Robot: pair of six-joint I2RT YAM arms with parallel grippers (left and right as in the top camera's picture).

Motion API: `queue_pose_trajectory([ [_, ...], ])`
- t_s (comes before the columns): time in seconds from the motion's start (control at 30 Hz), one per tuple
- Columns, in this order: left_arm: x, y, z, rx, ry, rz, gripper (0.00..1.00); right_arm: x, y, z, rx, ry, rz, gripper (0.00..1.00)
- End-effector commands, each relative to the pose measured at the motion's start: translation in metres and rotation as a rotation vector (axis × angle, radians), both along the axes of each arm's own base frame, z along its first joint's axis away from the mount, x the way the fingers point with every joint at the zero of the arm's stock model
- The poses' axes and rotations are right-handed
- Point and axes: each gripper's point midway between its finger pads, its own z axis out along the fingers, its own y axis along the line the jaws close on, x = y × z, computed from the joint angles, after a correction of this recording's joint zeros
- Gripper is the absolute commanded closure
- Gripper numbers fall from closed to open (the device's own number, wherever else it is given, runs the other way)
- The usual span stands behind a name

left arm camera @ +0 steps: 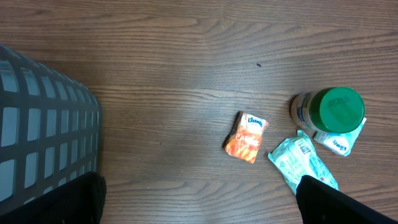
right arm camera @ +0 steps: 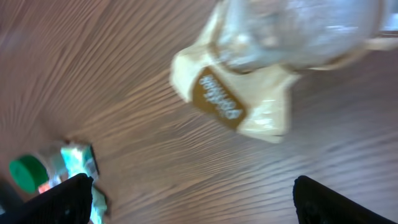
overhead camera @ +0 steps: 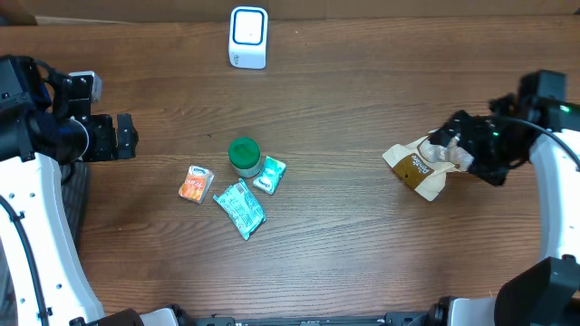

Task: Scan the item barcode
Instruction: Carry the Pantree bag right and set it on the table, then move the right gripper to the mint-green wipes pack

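Two claws: both spread wide, neither gripping anything.
Left claw (overhead camera: 130, 138): at the counter's left side, with only bare wood between its fingers in the left wrist view.
Right claw (overhead camera: 450, 152): at the right side, over the right end of the beige packet, fingers far apart. I cannot tell whether it touches the packet.
Beige packet (overhead camera: 415, 168): lying on the counter (overhead camera: 362, 263), brown label facing up. It is blurred in the right wrist view.
Scanner (overhead camera: 247, 37): white, at the far edge, well apart from the packet.
Middle cluster: green-lidded jar (overhead camera: 244, 155) with a small tissue pack (overhead camera: 270, 174) just beside it, then a teal packet (overhead camera: 240, 208) and an orange tissue pack (overhead camera: 195, 183).
Basket (left arm camera: 43, 124): grey mesh, at the left.
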Motion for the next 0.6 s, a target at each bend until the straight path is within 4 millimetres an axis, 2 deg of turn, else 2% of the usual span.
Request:
queue_pose_trajectory([
  [0.0, 0.002, 0.003, 0.002, 0.015, -0.005, -0.017, 0.0, 0.009, 0.035, 0.01, -0.004, -0.045, 0.11, 0.0],
  [0.17, 0.002, 0.003, 0.002, 0.015, -0.005, -0.017, 0.0, 0.03, 0.097, 0.015, 0.033, -0.13, 0.157, 0.0],
  [0.3, 0.002, 0.003, 0.002, 0.015, -0.005, -0.017, 0.0, 0.04, 0.148, 0.011, 0.072, -0.208, 0.217, 0.01],
  [0.37, 0.002, 0.003, 0.002, 0.015, -0.005, -0.017, 0.0, 0.04, 0.173, 0.005, 0.093, -0.239, 0.257, 0.08],
  [0.47, 0.002, 0.003, 0.002, 0.015, -0.005, -0.017, 0.0, 0.037, 0.209, -0.009, 0.121, -0.275, 0.319, 0.22],
  [0.57, 0.002, 0.003, 0.002, 0.015, -0.005, -0.017, 0.0, 0.036, 0.238, -0.024, 0.151, -0.287, 0.343, 0.34],
])
